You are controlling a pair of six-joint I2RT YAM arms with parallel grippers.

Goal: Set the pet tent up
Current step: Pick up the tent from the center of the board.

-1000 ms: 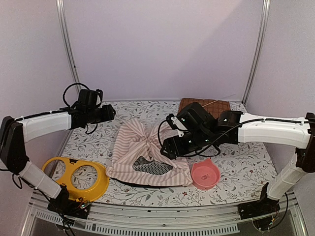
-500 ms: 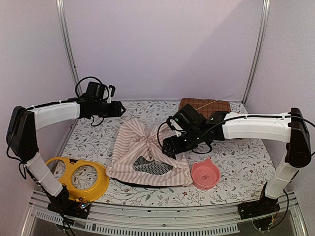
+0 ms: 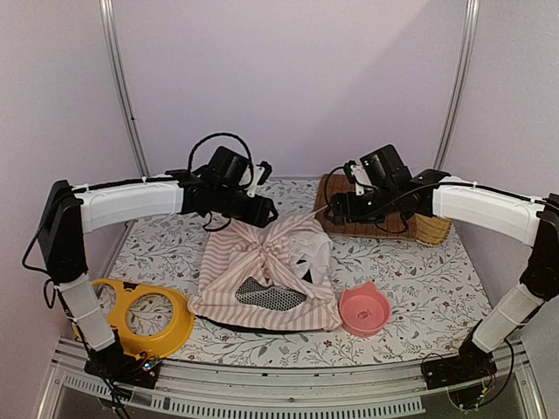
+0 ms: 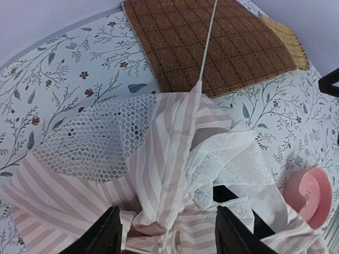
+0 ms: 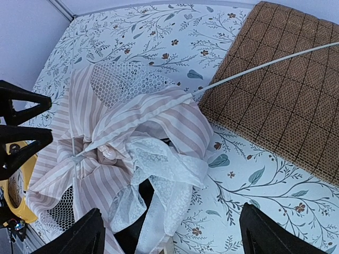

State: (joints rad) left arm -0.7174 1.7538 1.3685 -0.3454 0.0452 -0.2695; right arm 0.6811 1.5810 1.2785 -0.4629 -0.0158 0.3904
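Note:
The pet tent [image 3: 262, 271] lies crumpled mid-table, pink-and-white striped with white mesh [image 4: 90, 140] and a loose white flap [image 5: 169, 164]. One thin clear pole [image 4: 207, 47] runs out of a striped sleeve and across the brown mat [image 5: 286, 90]. My left gripper [image 3: 269, 212] hovers over the tent's back left. In its wrist view the left gripper [image 4: 168, 238] is open, the sleeve's end below the gap and untouched. My right gripper [image 3: 328, 209] hangs at the mat's left edge. Its wrist view shows the right gripper [image 5: 175, 238] wide open above the white flap, holding nothing.
The brown quilted mat [image 3: 339, 188] lies at the back right, with a tan fringe [image 3: 434, 231] on its right side. A pink bowl [image 3: 364, 310] sits right of the tent. A yellow two-hole bowl stand [image 3: 140, 314] is at the front left. Metal posts flank the back wall.
The left arm swung right from the left edge to the tent. The right arm pulled up and back from the tent to the mat's edge. The tent's middle stands as high as before.

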